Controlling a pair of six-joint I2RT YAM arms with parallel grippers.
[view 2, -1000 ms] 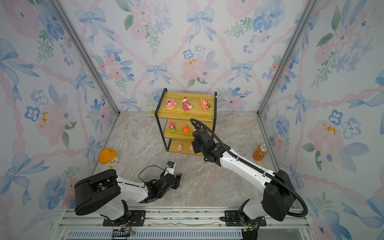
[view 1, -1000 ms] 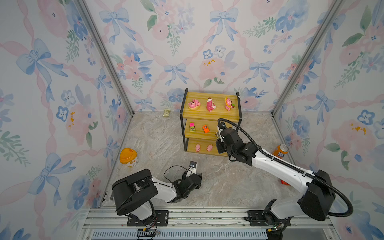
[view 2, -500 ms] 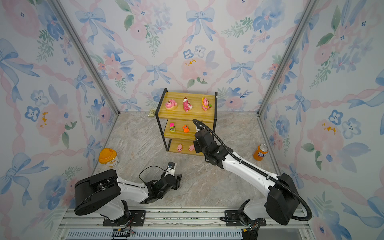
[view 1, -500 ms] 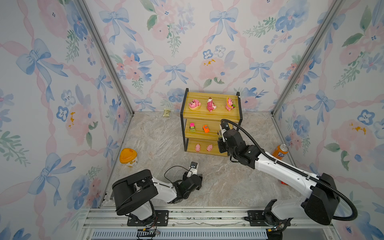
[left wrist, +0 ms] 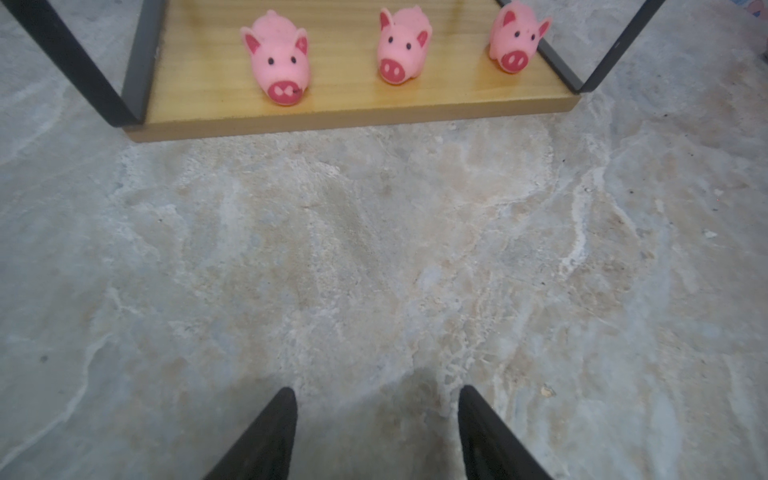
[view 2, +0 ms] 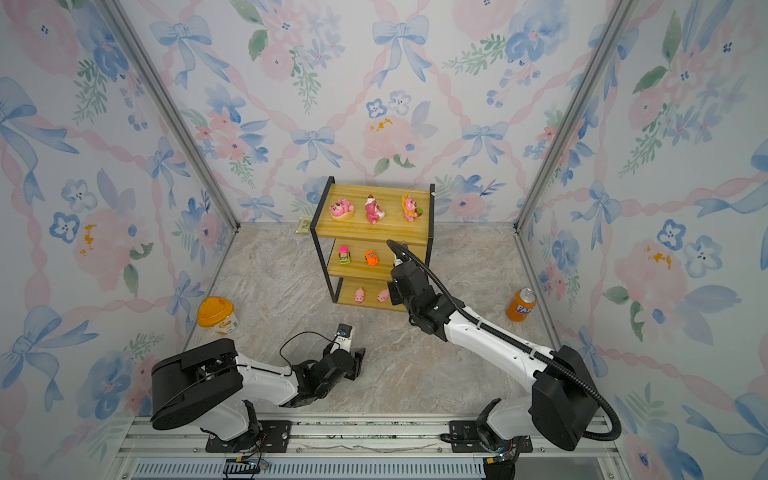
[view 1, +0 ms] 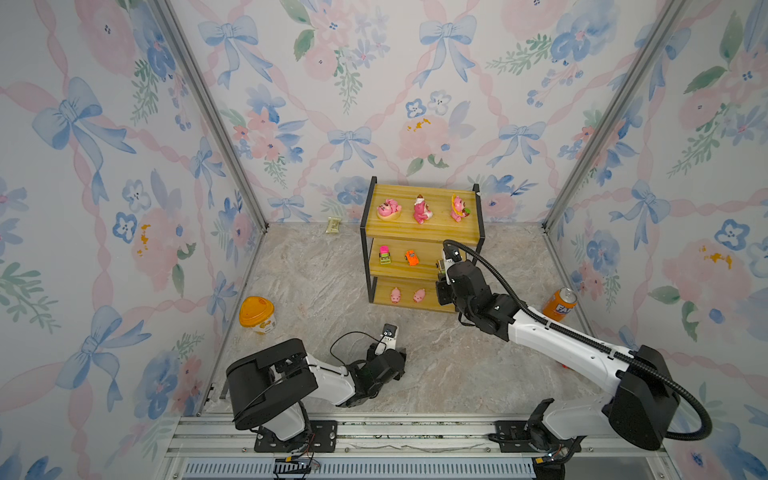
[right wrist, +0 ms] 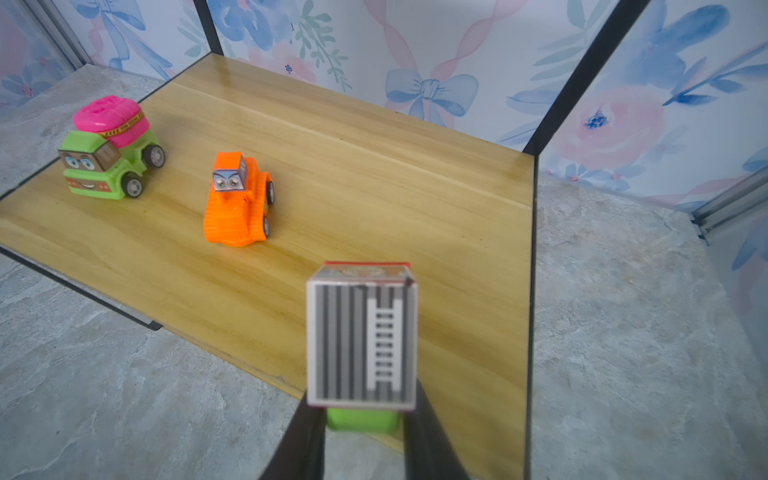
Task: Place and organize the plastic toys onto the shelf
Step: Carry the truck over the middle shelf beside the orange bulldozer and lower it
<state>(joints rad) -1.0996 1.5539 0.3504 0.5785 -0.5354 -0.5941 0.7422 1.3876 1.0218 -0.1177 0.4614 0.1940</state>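
Three-sided enclosure, seen from above. The far wall, the left wall and the right wall are papered in a pale watercolour print of blue bows, pink ribbons and pink and blue flowers. The far corners are marked by slanting aluminium posts, the left post and the right post. The desk is finished in a grey-beige marbled stone pattern. Along its near edge an aluminium rail is mounted, with a slotted grille nearer still. The scene is evenly lit, and only soft shadows are cast.
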